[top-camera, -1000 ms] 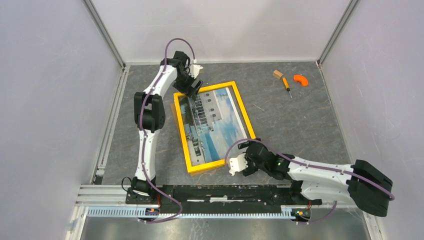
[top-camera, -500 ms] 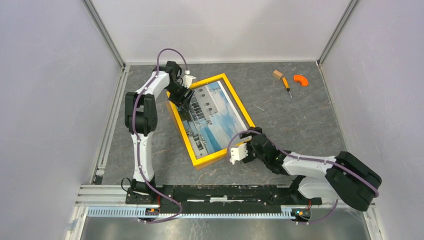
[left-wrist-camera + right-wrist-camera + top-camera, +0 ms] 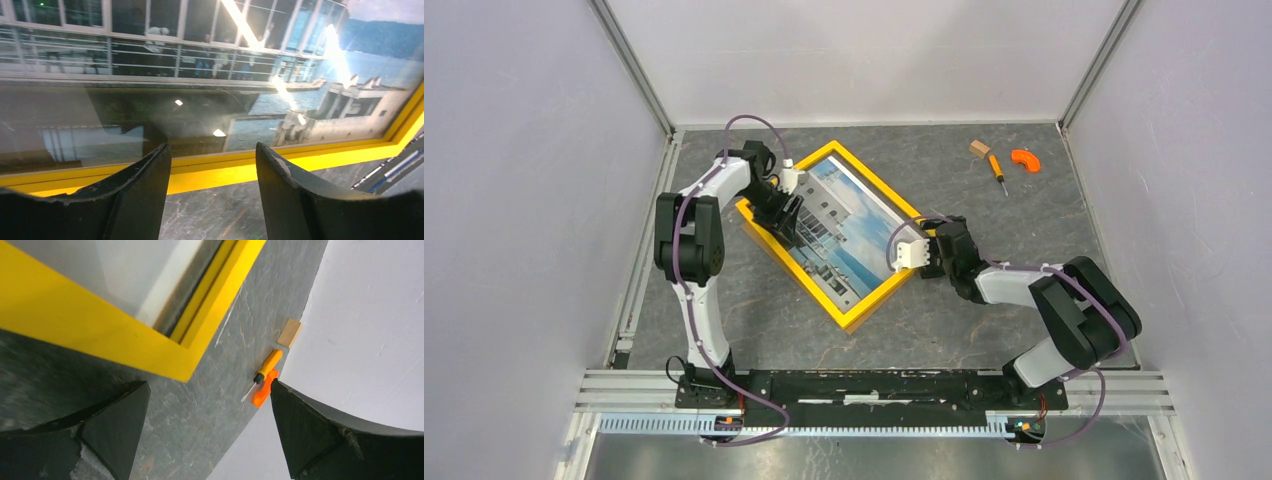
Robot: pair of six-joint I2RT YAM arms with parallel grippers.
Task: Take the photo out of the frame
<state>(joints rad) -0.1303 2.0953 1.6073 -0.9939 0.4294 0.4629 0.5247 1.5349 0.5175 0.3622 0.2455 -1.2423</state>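
Observation:
The frame (image 3: 796, 268), with its yellow front border, lies face up and diagonal on the grey table. The photo (image 3: 849, 220) of a white building, sky and water sits in it under glass. My left gripper (image 3: 786, 212) is open at the frame's left edge. In the left wrist view the border (image 3: 240, 172) runs just beyond my open fingertips (image 3: 214, 165), with the photo (image 3: 200, 75) behind it. My right gripper (image 3: 914, 250) is open at the frame's right side. In the right wrist view a frame corner (image 3: 75, 320) lies ahead of the open gripper (image 3: 209, 390), apart from it.
A wooden block (image 3: 978, 148), a small orange-handled screwdriver (image 3: 996, 168) and an orange piece (image 3: 1025, 159) lie at the far right; the screwdriver also shows in the right wrist view (image 3: 267, 365). White walls close in the table on three sides.
The frame has turned counterclockwise on the table. My left gripper has moved left and nearer with the frame's edge. My right gripper has swung away from the base, up along the frame's right side.

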